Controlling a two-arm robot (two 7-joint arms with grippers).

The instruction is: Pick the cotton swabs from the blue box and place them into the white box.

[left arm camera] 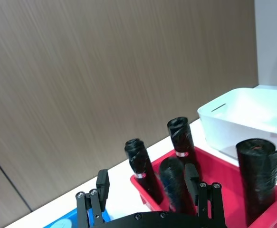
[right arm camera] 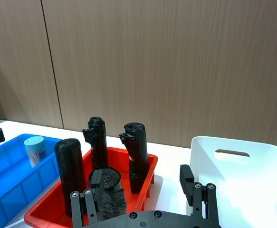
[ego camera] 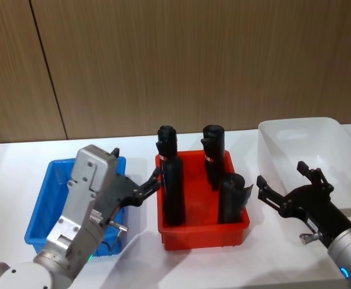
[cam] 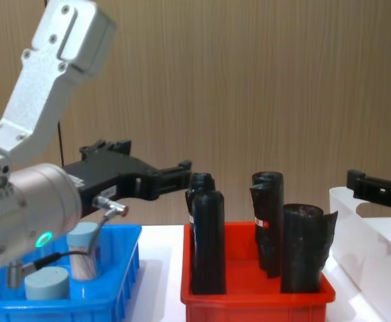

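left tool (left arm camera: 147,178) spread and empty over the blue box (cam: 125,265) but aimed at the red bin (ego camera: 202,232); cotton swabs (cam: 84,249) stand upright in that box below and behind its tips, so left arm is nearer; right tool (right arm camera: 140,176) spread beside the white box (ego camera: 301,123)

Glossy blue box (ego camera: 41,208), translucent white box (ego camera: 283,150), crinkled black rolls (ego camera: 174,192)
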